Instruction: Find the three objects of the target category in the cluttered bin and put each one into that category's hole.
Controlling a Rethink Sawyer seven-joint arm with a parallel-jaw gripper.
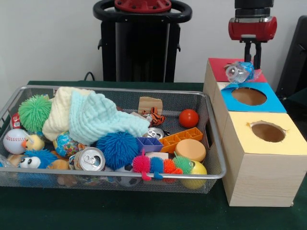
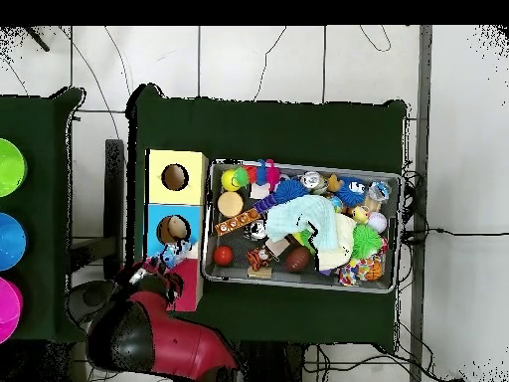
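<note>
End effector (image 1: 253,56): fingers half hidden, clamped on a crinkly clear plastic bottle (image 1: 238,71) over the red hole.
Bin (image 1: 110,175): wire mesh; fuzzy balls, soft cloths.

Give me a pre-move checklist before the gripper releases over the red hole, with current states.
1. Gripper above the red section of the wooden box: ok.
2. Crumpled clear plastic bottle sits at the fingertips over the red section: ok.
3. Firm grasp on the bottle: cannot tell, the bottle hides the fingertips.
4. Red hole free beneath it: cannot tell, the bottle covers it.
5. Blue hole and yellow hole unobstructed in the front view: ok.
6. Wire bin sits beside the box, with clutter such as the can still inside: ok.
</note>
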